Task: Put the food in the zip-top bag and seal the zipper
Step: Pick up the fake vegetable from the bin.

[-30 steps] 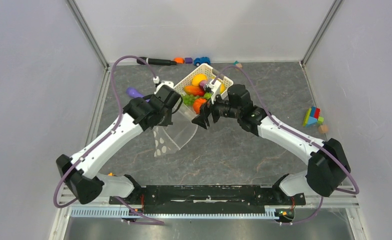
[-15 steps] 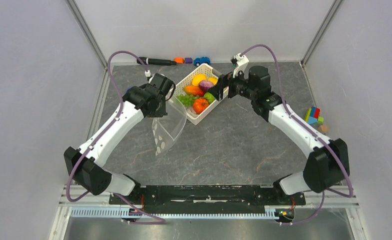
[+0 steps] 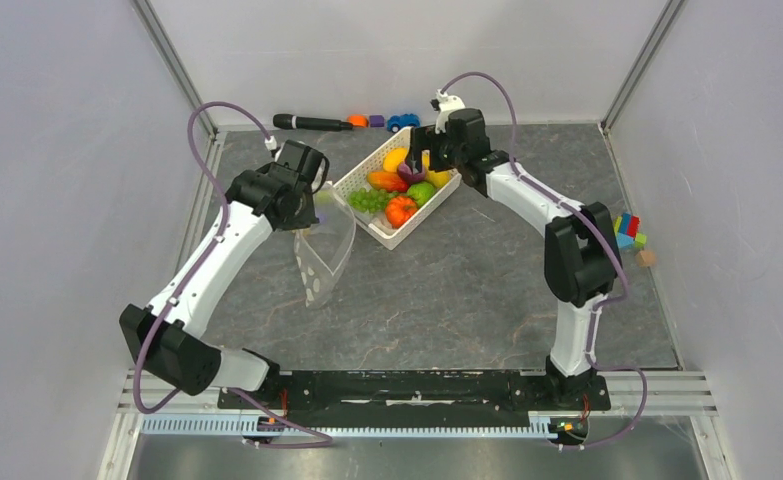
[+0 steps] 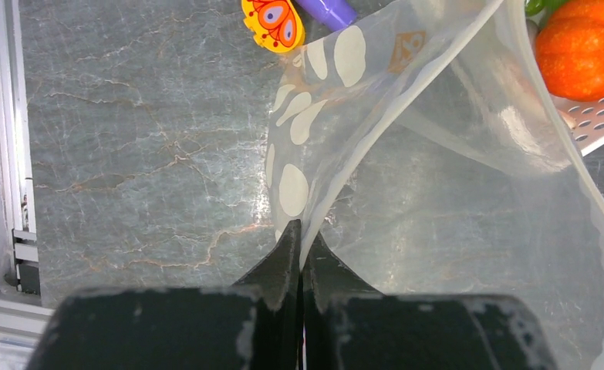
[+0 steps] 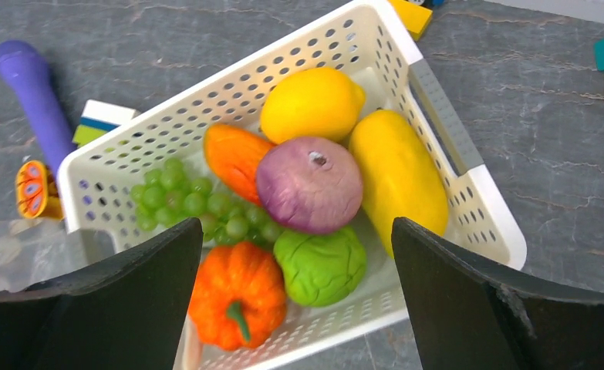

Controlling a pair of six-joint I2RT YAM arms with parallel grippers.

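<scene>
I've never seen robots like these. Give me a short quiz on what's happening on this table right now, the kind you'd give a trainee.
1. True or false: all the toy food lies in the white basket, and none is in the dotted bag.
2. The left pincer is shut on: A) the basket's rim; B) the bag's edge; C) nothing.
3. Which pincer hangs wide open above the basket?

Key: 1 true; 2 B; 3 the right pincer.
</scene>
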